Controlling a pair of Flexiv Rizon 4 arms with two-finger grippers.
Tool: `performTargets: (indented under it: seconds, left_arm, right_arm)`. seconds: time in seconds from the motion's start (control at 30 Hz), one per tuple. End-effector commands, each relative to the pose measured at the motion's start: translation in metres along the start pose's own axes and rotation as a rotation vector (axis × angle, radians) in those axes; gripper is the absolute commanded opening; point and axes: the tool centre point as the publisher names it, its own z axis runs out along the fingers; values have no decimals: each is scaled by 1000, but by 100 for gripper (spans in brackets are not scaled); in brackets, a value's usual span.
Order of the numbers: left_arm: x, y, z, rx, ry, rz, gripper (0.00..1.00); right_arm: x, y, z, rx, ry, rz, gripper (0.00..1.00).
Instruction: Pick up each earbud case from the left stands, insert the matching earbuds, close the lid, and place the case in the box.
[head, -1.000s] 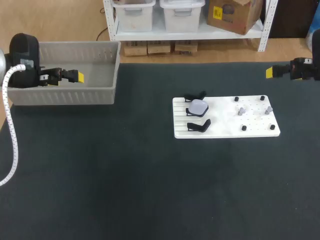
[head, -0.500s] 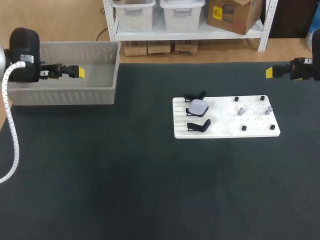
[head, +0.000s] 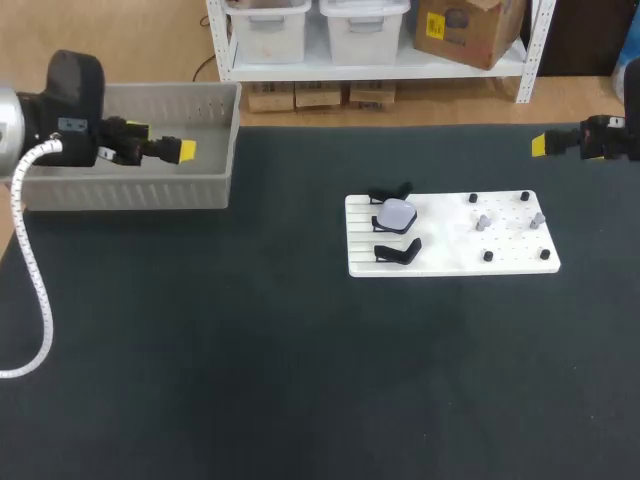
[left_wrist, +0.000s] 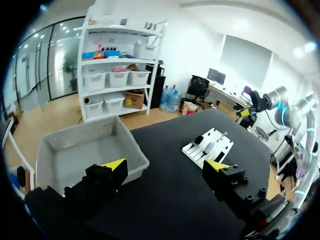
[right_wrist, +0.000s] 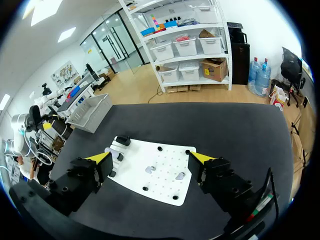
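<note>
A pale lavender earbud case (head: 398, 214) rests on the middle stand at the left end of the white board (head: 450, 240), between two bare black stands (head: 397, 251). Two small grey earbuds (head: 483, 221) (head: 537, 217) sit among black pegs on the board's right half. My left gripper (head: 178, 150) hangs open and holds nothing, above the grey box (head: 130, 185) at the table's far left. My right gripper (head: 540, 146) is open and holds nothing at the far right, beyond the board. In the right wrist view the board (right_wrist: 165, 162) and earbuds (right_wrist: 150, 169) lie ahead of the open gripper (right_wrist: 150, 157).
The grey box (left_wrist: 90, 145) lies just under and ahead of my left gripper (left_wrist: 165, 165), with the board (left_wrist: 222, 142) farther out across the dark mat. Wide dark tabletop (head: 300, 360) stretches in front of the board and between box and board.
My left gripper has swung to the right above the box, toward its right wall. The right arm and the board's items have stayed put.
</note>
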Motion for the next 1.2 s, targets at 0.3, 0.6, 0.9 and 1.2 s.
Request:
performTargets:
  seconds: [0.3,0.6,0.9,1.2]
  left_arm:
    - [4,-9,27,395,-61,344,100]
    - [12,-27,47,495,-56,466,100]
    - [16,-39,59,511,-45,486,100]
    - [16,-39,59,511,-45,486,100]
  right_arm:
    - [0,-1,0,-2,0,-1,100]
    - [0,-1,0,-2,0,-1,100]
    - [0,-1,0,-2,0,-1,100]
    - [0,-1,0,-2,0,-1,100]
